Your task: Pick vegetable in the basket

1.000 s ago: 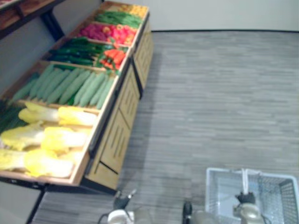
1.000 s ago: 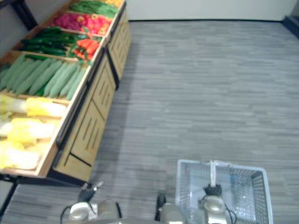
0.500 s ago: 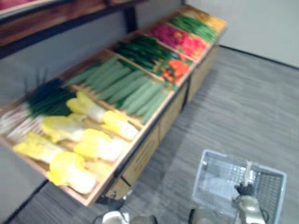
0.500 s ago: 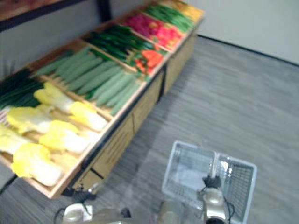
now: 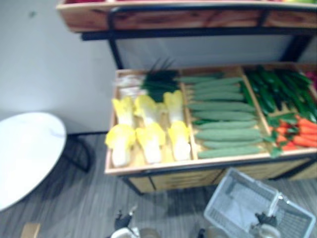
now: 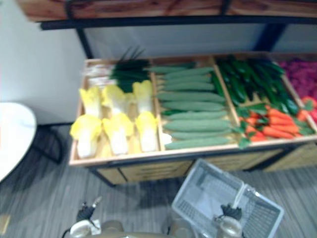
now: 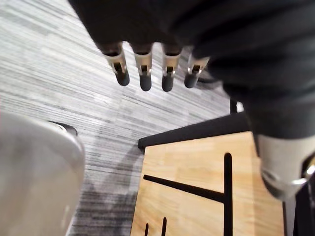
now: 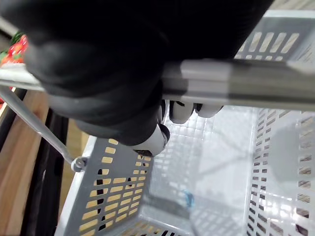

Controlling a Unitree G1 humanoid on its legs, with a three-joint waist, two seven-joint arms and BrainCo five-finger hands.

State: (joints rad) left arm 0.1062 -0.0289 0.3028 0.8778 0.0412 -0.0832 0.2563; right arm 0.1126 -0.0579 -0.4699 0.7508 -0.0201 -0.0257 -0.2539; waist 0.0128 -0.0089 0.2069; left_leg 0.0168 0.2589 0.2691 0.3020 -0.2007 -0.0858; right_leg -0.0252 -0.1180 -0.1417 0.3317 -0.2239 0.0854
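Note:
A wooden produce stand (image 6: 148, 166) fills the middle of the eye views. It holds yellow napa cabbages (image 6: 116, 126), long pale green cucumbers (image 6: 193, 109), dark green cucumbers (image 6: 247, 82), orange carrots (image 6: 270, 121) and scallions (image 6: 126, 72). A white mesh basket (image 6: 203, 198) hangs in front of the stand at the lower right, with no vegetable inside. My right hand (image 8: 113, 73) is shut on the basket's grey handle (image 8: 236, 83). My left hand (image 7: 147, 29) hangs open with straight fingers (image 7: 144, 73) over the floor beside the stand's wooden front (image 7: 197, 187).
A round white table (image 5: 25, 148) stands to the left of the stand against the wall. An upper wooden shelf (image 5: 188, 15) on black posts overhangs the back of the bins. Grey striped floor (image 6: 44, 198) lies in front.
The camera has swung round, so the stand now lies square ahead instead of running off to the left. The basket stays in my right hand.

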